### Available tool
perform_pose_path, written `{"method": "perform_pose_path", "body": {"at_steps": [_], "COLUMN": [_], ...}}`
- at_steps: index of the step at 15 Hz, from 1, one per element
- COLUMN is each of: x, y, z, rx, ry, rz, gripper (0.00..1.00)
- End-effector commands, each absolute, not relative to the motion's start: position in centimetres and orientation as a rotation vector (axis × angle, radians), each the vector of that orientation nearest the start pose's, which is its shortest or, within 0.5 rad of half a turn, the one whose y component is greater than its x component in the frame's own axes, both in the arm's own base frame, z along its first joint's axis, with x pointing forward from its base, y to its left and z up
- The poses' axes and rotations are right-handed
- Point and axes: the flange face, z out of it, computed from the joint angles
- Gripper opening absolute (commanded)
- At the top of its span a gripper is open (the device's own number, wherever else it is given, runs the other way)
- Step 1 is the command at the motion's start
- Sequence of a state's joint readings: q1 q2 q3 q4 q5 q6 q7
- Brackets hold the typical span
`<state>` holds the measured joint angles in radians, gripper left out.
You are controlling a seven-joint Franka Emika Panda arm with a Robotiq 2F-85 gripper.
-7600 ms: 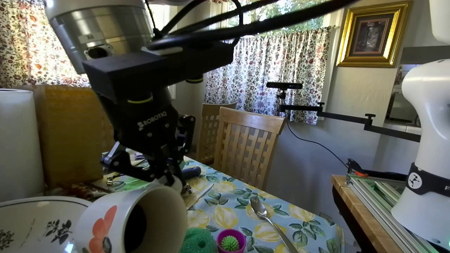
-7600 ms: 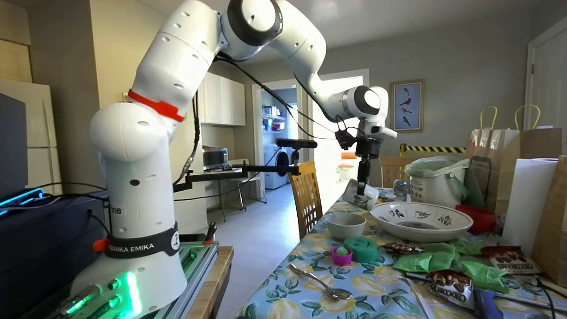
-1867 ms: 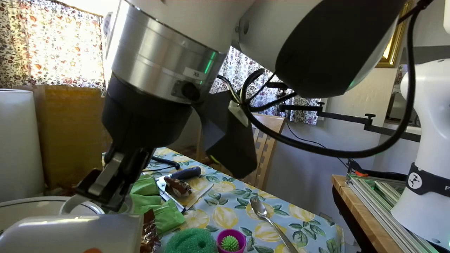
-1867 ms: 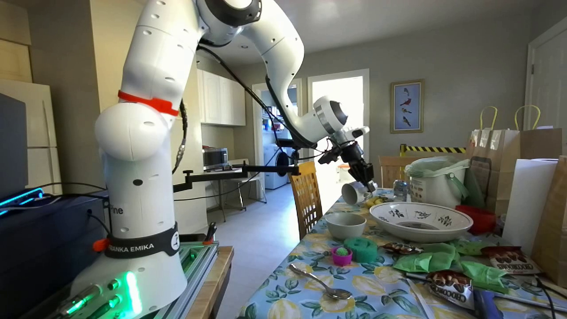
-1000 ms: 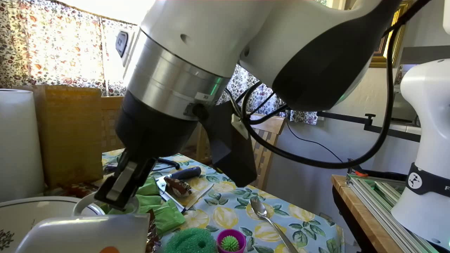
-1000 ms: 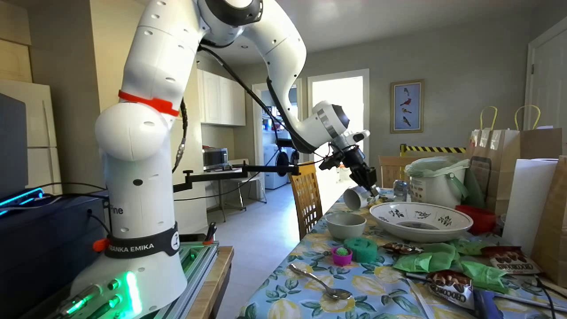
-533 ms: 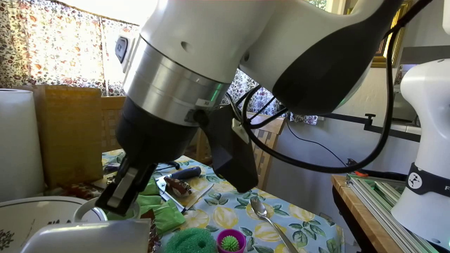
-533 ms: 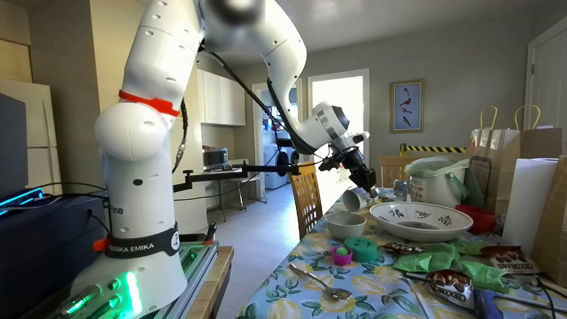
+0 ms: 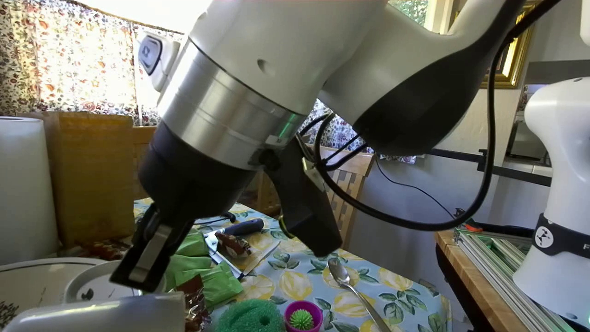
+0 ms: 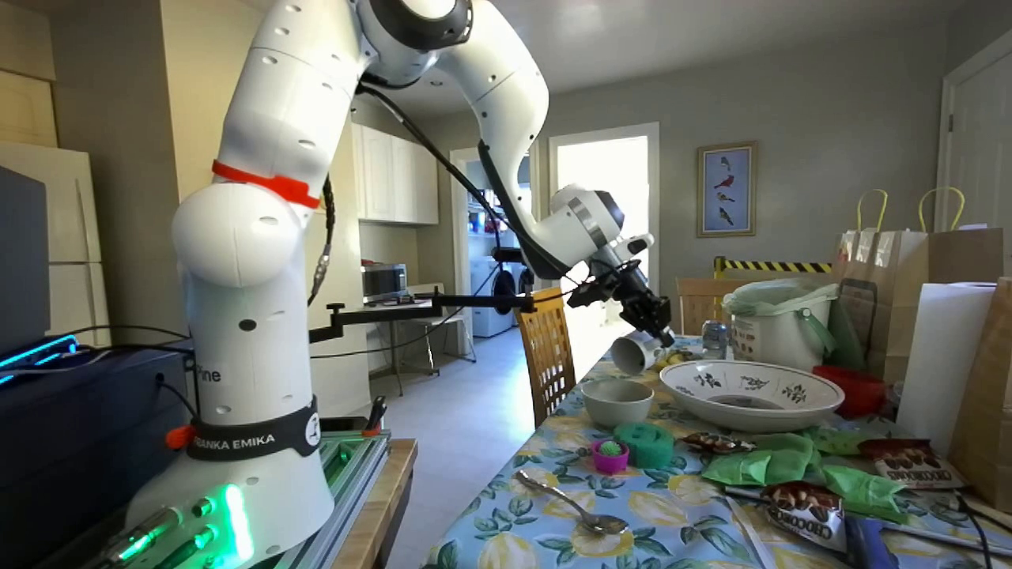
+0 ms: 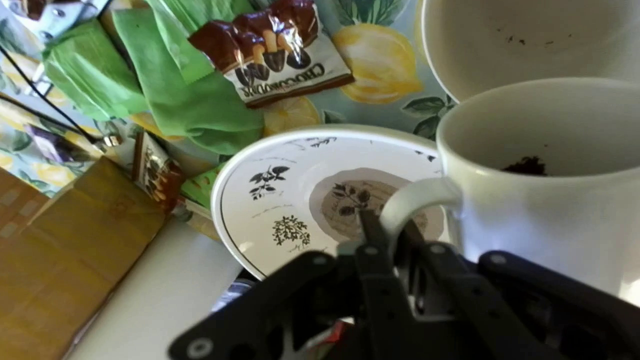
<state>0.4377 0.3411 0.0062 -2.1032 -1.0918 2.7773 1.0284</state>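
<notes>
My gripper [image 11: 389,220] is shut on the handle [image 11: 422,195] of a white mug [image 11: 540,225], with one finger on each side of it. A dark clump [image 11: 526,166] lies inside the mug. In both exterior views the mug [image 9: 101,316] [image 10: 632,353] is held in the air, tipped on its side. Its mouth faces toward a white bowl [image 10: 617,405] on the table. The bowl [image 11: 475,45] also shows in the wrist view, behind the mug's rim, with a few dark specks inside. A large patterned dish [image 10: 826,399] stands beside the mug.
A green sponge [image 10: 644,444], a pink cup [image 10: 609,458] and a spoon [image 10: 569,506] lie on the table nearer the robot base. Green and brown wrappers [image 10: 806,510] lie before the dish. A lidded bin [image 10: 779,328] and a paper roll [image 9: 25,184] stand upright.
Since the oldest frames the wrist has turned and the mug has swung round, its mouth now toward the bowl. In the last second the gripper and mug shift slightly and the wrist leans a bit more.
</notes>
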Motion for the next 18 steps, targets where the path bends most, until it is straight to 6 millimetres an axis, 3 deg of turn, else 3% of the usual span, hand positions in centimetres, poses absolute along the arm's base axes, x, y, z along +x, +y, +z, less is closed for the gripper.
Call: {"method": "perform_pose_path", "body": {"at_steps": [1, 10, 18], "x": [52.2, 50.7, 49.8], "y": [29.9, 31.2, 31.0], "z": [28.4, 28.4, 28.6], "rx": [-3.044, -2.971, -2.938], "ry": [-0.636, -0.695, -0.685], "rz": [-1.070, -1.166, -1.247], "gripper": [0.03, 0.03, 0.03]}}
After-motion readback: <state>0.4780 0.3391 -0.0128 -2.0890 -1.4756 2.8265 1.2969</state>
